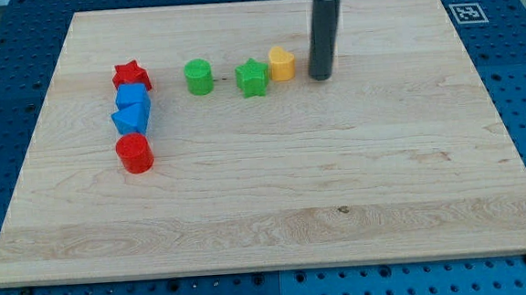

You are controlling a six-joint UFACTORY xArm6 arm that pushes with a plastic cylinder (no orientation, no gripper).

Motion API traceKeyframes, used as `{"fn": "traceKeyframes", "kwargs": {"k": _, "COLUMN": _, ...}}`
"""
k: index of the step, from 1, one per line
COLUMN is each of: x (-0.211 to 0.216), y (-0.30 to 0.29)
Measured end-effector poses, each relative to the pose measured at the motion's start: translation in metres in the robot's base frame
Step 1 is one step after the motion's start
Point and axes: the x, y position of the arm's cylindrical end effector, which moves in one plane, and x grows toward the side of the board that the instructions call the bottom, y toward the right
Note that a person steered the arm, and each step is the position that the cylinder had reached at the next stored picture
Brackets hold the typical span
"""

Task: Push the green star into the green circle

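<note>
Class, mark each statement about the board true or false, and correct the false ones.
1. The green star lies between the green circle and the yellow block. True.
2. My tip touches the green star. False: it stands to the view's right of the yellow block, apart from the star.
3. The red star is at the top of a column with two blue blocks and a red circle. True.
4. The green star already touches the green circle. False: bare board shows between them.
</note>
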Motion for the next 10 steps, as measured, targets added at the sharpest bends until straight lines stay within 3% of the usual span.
{"fn": "traceKeyframes", "kwargs": {"k": 2, "x": 0.0, "y": 0.026}}
{"fn": "traceKeyframes", "kwargs": {"k": 4, "x": 0.026, "y": -0.056}}
{"fn": "traceKeyframes", "kwargs": {"k": 6, "x": 0.023, "y": -0.111}}
{"fn": "traceKeyframes", "kwargs": {"k": 10, "x": 0.023, "y": -0.165}}
